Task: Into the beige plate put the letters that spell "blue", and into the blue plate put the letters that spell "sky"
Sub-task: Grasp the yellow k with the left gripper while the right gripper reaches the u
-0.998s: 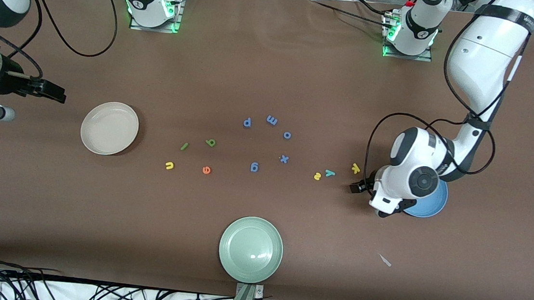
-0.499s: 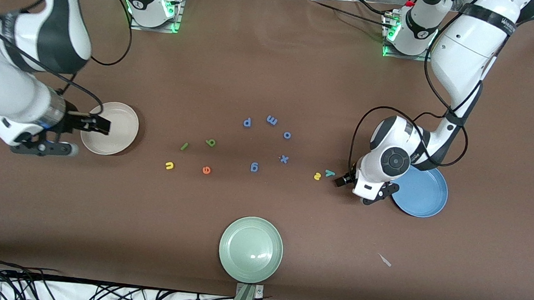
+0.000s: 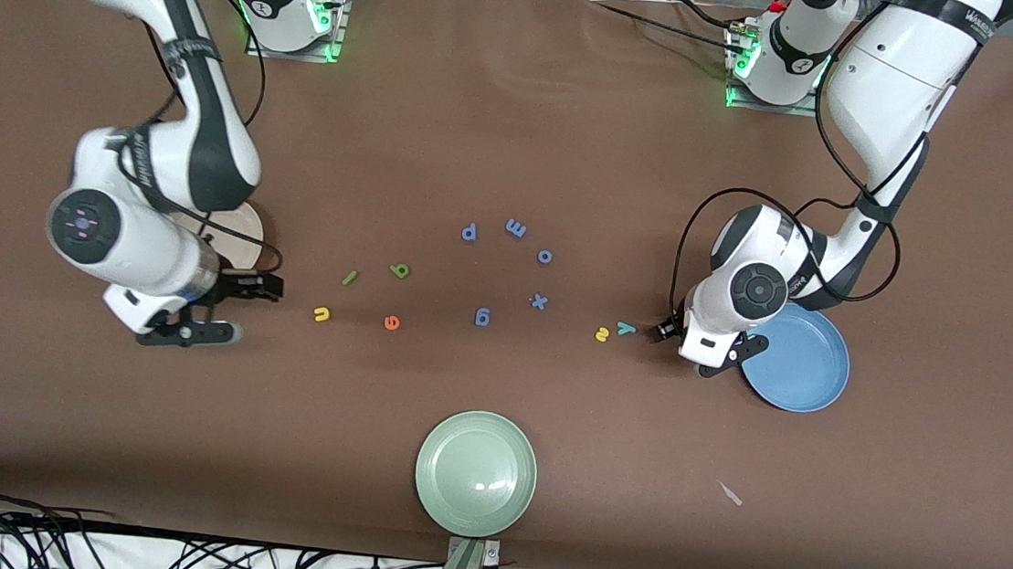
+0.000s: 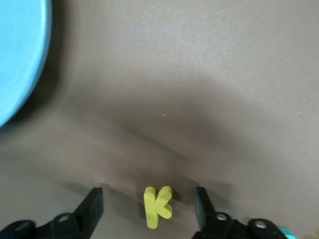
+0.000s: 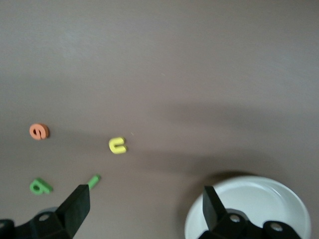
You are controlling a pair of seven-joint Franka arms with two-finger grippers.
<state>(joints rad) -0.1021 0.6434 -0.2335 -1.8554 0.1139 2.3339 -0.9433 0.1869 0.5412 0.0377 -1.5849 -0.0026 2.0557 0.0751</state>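
Left gripper [image 4: 148, 209] open astride yellow k [image 4: 157, 206] on table beside blue plate [image 3: 806, 370]; right gripper [image 5: 144, 209] open near beige plate [image 5: 259, 199].

Twelve small foam letters and three round shallow plates on the brown table. Light green b [image 3: 399, 271], dark green stick-like l [image 3: 349, 278], yellow u [image 3: 321, 313] and orange e [image 3: 391, 322] lie flat in a loose cluster near the beige plate [image 3: 241, 232] — partly hidden. Yellow s [image 3: 601, 334] and teal y [image 3: 625, 329] lie side by side toward the blue plate [image 3: 806, 370]; the yellow k [image 4: 158, 206] lies flat on the cloth between dark fingers.
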